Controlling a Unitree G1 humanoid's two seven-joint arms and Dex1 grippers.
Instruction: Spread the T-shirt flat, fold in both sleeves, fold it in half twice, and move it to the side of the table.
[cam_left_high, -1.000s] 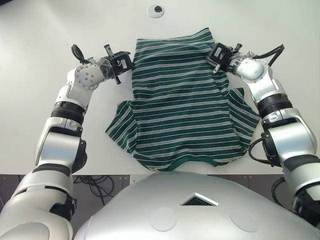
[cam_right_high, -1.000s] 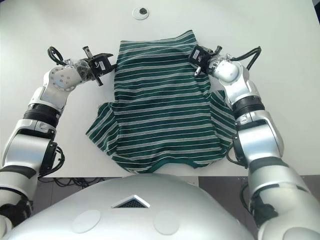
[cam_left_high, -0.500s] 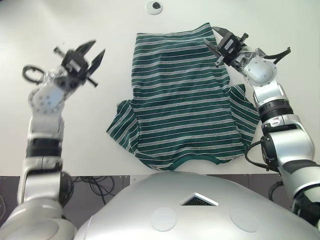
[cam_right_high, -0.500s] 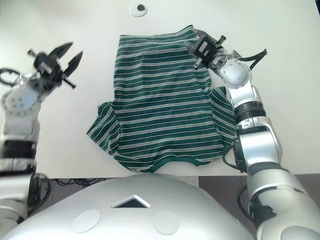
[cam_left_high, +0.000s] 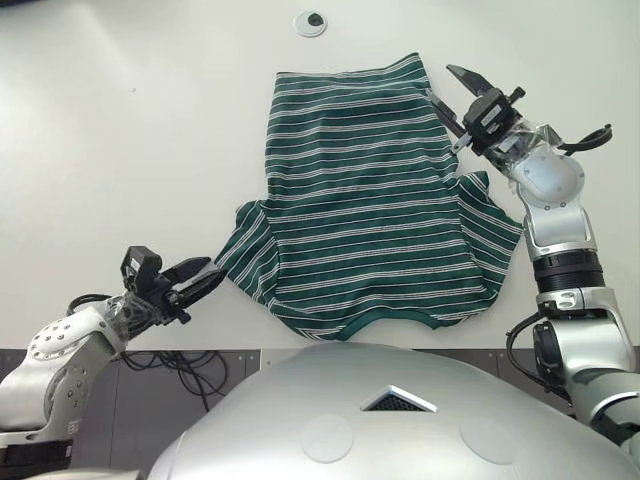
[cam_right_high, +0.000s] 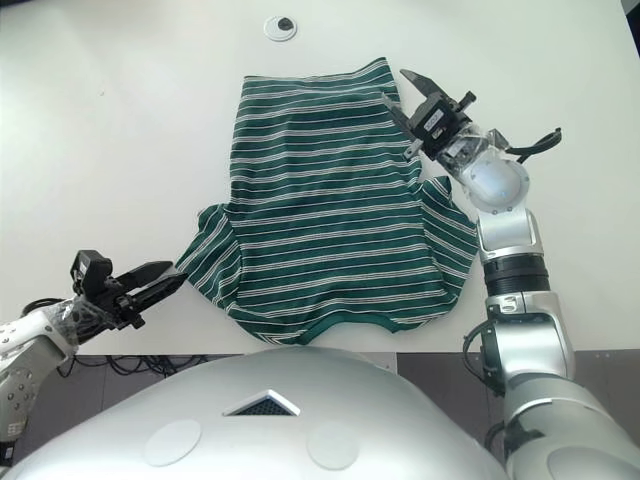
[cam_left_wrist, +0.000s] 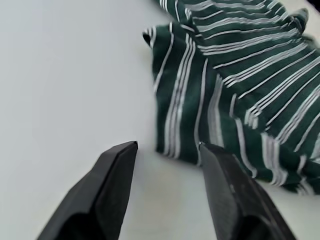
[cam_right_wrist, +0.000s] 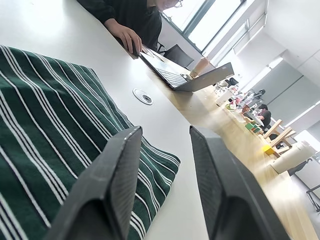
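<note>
White table (cam_left_high: 120, 150), T-shirt (cam_left_high: 360, 200) spread flat, and the left claw (cam_left_high: 215, 270) has swung back, jaws apart, its sleeve (cam_left_high: 240, 255) just ahead, while the right claw (cam_left_high: 438, 81), also apart, lifts off the far hem (cam_left_high: 400, 72), so sleeve-folding looks next.

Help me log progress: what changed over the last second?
The left hand left the T-shirt's far left corner, swung out and back toward the robot, and now sits open, low by the left sleeve near the table's near edge. The right hand lifted off the far right corner and hangs open over it. The T-shirt stayed spread, sleeves unfolded.
</note>
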